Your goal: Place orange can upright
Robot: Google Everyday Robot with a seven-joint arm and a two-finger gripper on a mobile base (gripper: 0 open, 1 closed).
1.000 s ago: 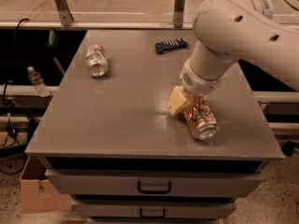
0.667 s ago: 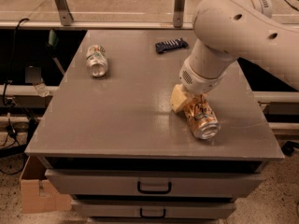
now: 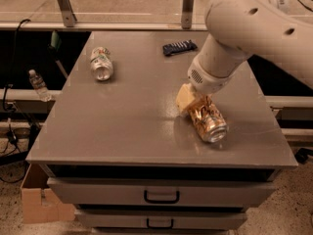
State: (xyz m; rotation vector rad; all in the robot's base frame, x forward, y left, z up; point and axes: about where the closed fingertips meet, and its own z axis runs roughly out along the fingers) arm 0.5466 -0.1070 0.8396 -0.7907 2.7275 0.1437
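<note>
Nothing moved: gripper (image 3: 199,107) still holds orange can (image 3: 209,122) tilted.

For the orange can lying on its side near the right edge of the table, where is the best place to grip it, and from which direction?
Grip the orange can across its round body near the middle, coming down from above. It lies on its side with one silver end toward the front of the table, so its curved sides are free. The pincer is already at its far end, probably gripping there.
</note>
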